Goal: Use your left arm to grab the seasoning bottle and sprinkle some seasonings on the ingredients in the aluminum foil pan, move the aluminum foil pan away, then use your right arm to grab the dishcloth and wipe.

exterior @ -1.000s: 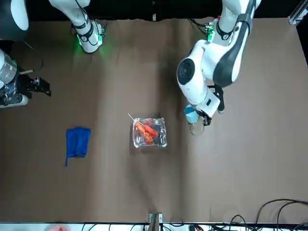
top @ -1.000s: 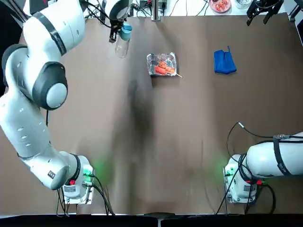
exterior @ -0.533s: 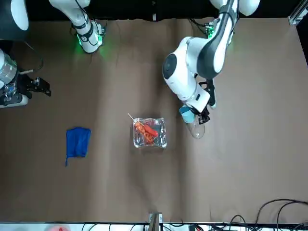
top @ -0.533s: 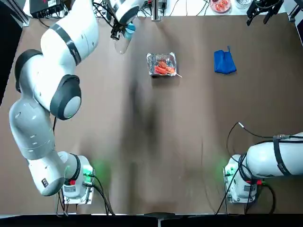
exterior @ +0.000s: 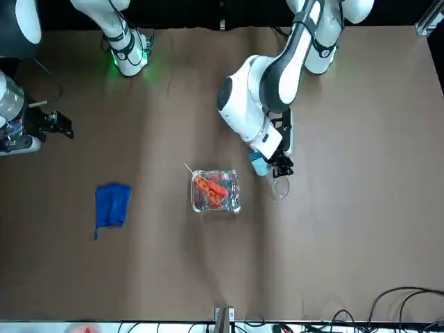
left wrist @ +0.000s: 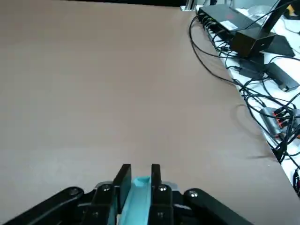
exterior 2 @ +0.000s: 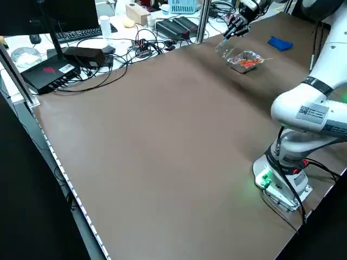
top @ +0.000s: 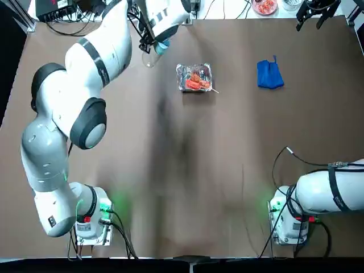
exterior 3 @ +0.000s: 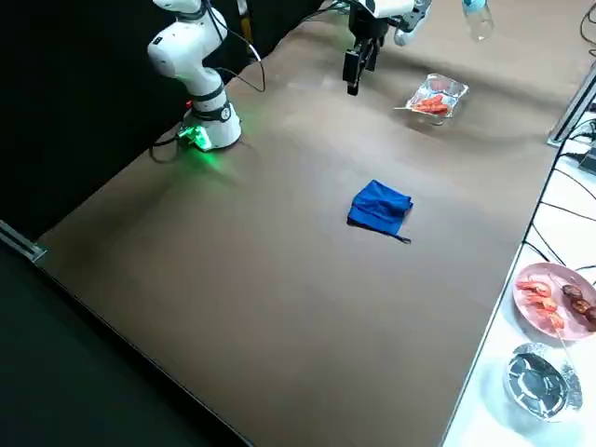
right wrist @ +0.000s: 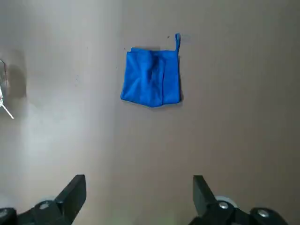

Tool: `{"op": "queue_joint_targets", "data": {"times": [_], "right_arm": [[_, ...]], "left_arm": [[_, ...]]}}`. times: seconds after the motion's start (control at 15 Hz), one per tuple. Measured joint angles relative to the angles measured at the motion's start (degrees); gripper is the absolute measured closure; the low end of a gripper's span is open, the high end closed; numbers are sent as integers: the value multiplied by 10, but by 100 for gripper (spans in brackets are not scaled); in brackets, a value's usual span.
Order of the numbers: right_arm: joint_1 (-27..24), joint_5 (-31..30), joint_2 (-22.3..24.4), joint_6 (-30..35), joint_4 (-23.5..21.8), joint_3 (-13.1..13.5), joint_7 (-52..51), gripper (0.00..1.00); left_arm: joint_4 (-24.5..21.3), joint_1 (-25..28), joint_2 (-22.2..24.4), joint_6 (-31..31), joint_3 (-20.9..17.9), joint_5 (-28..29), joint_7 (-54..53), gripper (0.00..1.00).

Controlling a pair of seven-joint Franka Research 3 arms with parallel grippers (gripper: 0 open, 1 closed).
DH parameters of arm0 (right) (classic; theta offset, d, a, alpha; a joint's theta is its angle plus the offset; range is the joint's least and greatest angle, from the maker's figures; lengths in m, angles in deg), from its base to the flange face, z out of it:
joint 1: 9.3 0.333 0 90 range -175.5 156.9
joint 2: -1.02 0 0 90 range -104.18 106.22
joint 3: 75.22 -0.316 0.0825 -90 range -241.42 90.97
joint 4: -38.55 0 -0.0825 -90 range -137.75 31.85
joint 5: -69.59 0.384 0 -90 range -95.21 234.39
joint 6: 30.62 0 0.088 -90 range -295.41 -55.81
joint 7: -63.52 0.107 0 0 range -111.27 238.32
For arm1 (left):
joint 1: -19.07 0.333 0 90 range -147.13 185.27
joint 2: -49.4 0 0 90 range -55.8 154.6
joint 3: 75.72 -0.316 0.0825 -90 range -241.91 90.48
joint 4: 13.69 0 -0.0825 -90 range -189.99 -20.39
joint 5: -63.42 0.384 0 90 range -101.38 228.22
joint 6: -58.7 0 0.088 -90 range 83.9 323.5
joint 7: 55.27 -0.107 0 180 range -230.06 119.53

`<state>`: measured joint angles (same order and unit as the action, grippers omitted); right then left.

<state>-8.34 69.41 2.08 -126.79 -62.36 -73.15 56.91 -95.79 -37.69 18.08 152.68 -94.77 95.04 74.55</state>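
From above, your left gripper (top: 149, 41), near eleven o'clock, clasps the tilted clear seasoning bottle (top: 154, 55) by its light-blue cap; toward twelve sits the wrinkled, shiny foil pan (top: 194, 77); your right gripper (right wrist: 139, 187) gapes near one, beyond the rumpled, bright-blue dishcloth (top: 269, 74).

The brown tabletop (top: 227, 142) carries a foil pan (top: 194, 78) of orange-red food (top: 196, 82) and, well apart, a blue dishcloth (top: 269, 74).

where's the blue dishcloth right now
In the top view, the blue dishcloth lies on the brown table, on the robot's right side, just right of the aluminum foil pan.
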Motion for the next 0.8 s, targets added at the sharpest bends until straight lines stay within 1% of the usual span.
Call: {"op": "queue_joint_targets", "data": {"times": [0.27,0.53,0.8], "right_arm": [[0,0,0,0,0,0,0,0],[0,0,0,0,0,0,0,0],[0,0,0,0,0,0,0,0]], "left_arm": [[1,-7,-26,0,-1,24,-1,78],[13,-12,-53,0,-4,35,-1,78],[18,-20,-73,0,-10,60,-1,78]]}}
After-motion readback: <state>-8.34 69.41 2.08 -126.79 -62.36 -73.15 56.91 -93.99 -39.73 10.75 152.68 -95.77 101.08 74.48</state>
